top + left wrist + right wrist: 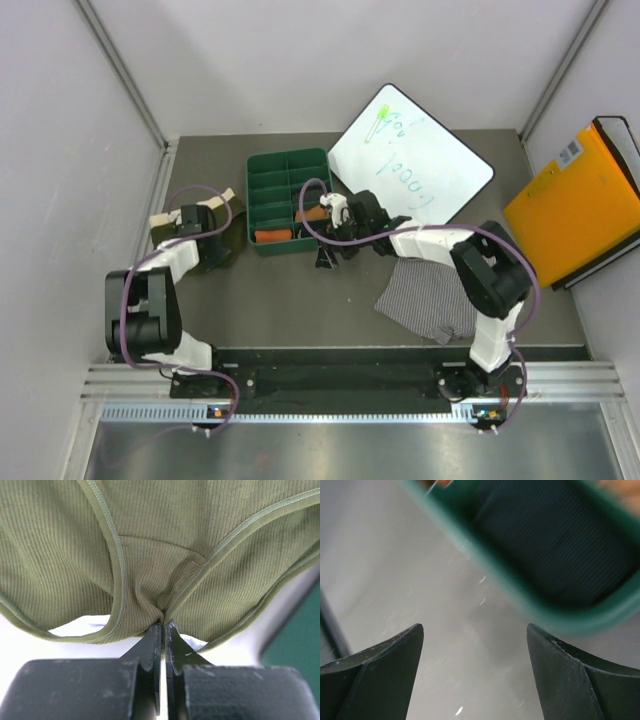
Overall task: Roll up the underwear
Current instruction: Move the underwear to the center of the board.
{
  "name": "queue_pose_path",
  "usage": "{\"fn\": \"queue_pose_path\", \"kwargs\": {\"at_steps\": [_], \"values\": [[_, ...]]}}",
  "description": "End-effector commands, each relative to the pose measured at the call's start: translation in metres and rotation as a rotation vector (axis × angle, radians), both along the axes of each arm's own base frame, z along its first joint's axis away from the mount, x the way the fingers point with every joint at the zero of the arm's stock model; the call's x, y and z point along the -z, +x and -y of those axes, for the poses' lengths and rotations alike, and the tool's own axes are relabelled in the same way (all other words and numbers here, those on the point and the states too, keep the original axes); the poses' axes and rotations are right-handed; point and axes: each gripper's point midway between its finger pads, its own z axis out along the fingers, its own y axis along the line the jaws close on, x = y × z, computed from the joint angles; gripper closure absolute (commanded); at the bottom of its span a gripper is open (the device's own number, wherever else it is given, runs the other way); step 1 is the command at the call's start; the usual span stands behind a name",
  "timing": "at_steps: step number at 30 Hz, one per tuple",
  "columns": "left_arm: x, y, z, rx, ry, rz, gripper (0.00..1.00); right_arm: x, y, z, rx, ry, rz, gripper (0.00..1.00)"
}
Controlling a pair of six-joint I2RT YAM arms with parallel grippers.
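Left fingers (150,650) tight on ribbed olive-green underwear (150,555), bunched at the crotch; right fingers (385,665) apart.

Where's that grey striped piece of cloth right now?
In the top view, the grey striped underwear lies at the right, between the whiteboard and the right arm's base.
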Motion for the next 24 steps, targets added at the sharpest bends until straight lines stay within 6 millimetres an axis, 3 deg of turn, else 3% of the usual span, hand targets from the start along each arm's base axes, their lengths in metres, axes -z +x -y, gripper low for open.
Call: {"fn": "queue_pose_path", "kwargs": {"at_steps": [1, 4, 5, 7, 8, 10, 15, 20, 24], "values": [[-0.008, -0.030, 0.020, 0.008, -0.084, -0.009, 1.00, -0.018, 0.048, -0.021, 0.084, 0.017, 0.126, 0.18], [-0.016, -0.043, 0.024, 0.012, -0.095, 0.011, 1.00, -0.013, 0.065, -0.026, 0.096, -0.016, 0.163, 0.18], [-0.015, -0.048, 0.028, 0.024, -0.110, 0.008, 1.00, -0.020, 0.076, -0.031, 0.099, -0.009, 0.192, 0.18], [-0.023, -0.054, 0.036, 0.046, -0.144, 0.019, 1.00, -0.007, 0.082, -0.030, 0.089, -0.058, 0.193, 0.18], [-0.023, -0.058, 0.042, 0.062, -0.165, 0.017, 1.00, -0.016, 0.091, -0.034, 0.093, -0.046, 0.218, 0.17], [-0.028, -0.063, 0.053, 0.088, -0.180, 0.028, 1.00, -0.011, 0.100, -0.035, 0.090, -0.060, 0.222, 0.17], [-0.030, -0.080, 0.082, 0.141, -0.193, 0.024, 1.00, -0.030, 0.129, -0.042, 0.095, -0.017, 0.252, 0.17], [-0.026, -0.095, 0.132, 0.220, -0.237, -0.002, 1.00, -0.048, 0.131, -0.046, 0.053, -0.009, 0.284, 0.16], [-0.022, -0.099, 0.160, 0.265, -0.277, -0.003, 1.00, -0.060, 0.123, -0.030, 0.111, -0.050, 0.258, 0.17]]}}
